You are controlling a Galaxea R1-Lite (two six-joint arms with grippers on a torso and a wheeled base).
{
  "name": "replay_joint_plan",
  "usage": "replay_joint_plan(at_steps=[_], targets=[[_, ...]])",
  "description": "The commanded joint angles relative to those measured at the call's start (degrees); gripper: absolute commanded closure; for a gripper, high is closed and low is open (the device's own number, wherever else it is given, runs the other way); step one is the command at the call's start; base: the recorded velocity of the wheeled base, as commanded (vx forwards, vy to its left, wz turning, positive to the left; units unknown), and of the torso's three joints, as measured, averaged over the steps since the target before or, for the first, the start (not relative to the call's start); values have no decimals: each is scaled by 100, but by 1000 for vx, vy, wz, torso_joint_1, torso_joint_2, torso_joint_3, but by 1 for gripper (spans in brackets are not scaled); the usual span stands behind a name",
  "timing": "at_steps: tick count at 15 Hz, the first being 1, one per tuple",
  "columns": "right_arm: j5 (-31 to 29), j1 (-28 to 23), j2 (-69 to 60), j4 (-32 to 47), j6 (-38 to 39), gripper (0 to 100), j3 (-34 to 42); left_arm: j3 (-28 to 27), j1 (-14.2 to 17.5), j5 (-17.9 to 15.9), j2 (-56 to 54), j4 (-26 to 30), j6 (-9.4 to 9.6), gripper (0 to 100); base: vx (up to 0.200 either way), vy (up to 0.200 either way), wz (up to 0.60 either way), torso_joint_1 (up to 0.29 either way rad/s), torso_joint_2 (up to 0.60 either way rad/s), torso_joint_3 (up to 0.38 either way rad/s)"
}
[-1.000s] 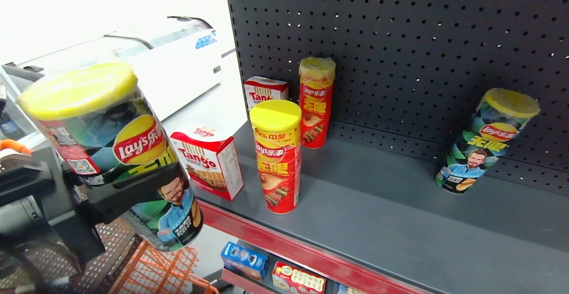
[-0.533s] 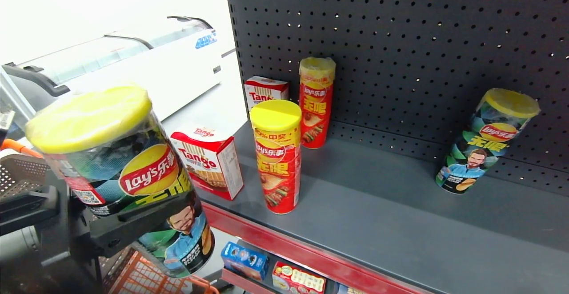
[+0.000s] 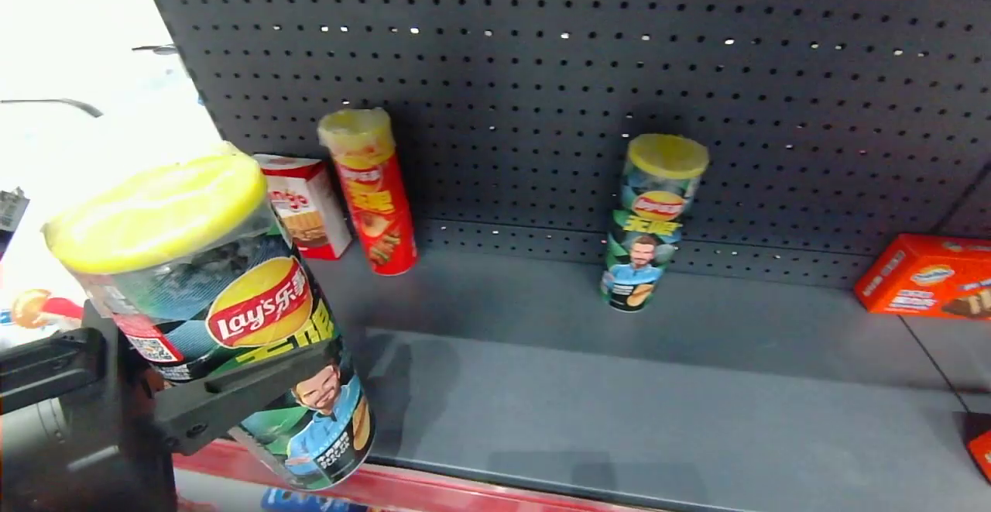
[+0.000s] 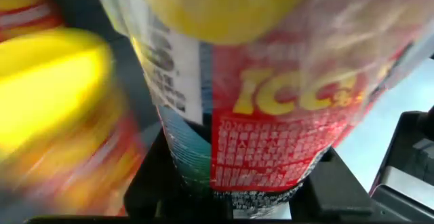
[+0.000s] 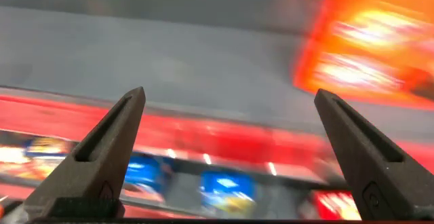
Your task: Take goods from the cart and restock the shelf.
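My left gripper (image 3: 246, 385) is shut on a chips can (image 3: 209, 287) with a yellow lid and a green and black label. It holds the can upright at the shelf's front left edge. In the left wrist view the can (image 4: 264, 115) rises between the gripper's (image 4: 251, 193) dark fingers (image 4: 159, 187). The grey shelf (image 3: 588, 396) carries a matching green can (image 3: 650, 221) against the pegboard, a red can (image 3: 372, 194) and a red and white box (image 3: 303, 204). My right gripper (image 5: 230, 149) hangs open over the shelf's red front edge (image 5: 203, 132).
An orange box (image 3: 929, 276) sits at the shelf's right end; it is a blur in the right wrist view (image 5: 380, 41). A blurred red can with a yellow lid (image 4: 47, 95) stands beside the held can. The shelf's middle and front are bare. Lower-shelf goods (image 5: 227, 187) show below the edge.
The head camera has swung right along the shelf, so the shelf goods sit further left in view. The held can sank slightly and stays in the left gripper.
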Motion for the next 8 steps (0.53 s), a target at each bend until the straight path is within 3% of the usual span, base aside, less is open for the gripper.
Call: replay_joint_plan(at_steps=[1, 2, 8], targets=[[1, 3, 6, 7, -1, 0, 0, 1, 13, 1, 11, -7, -1, 100, 0, 0, -600, 12, 2, -2], [1, 3, 6, -2, -1, 0, 0, 1, 13, 10, 11, -7, -1, 100, 0, 0, -600, 2, 2, 2], [1, 3, 6, -2, -1, 0, 0, 247, 48, 45, -103, -16, -1, 100, 0, 0, 0, 0, 0, 0]])
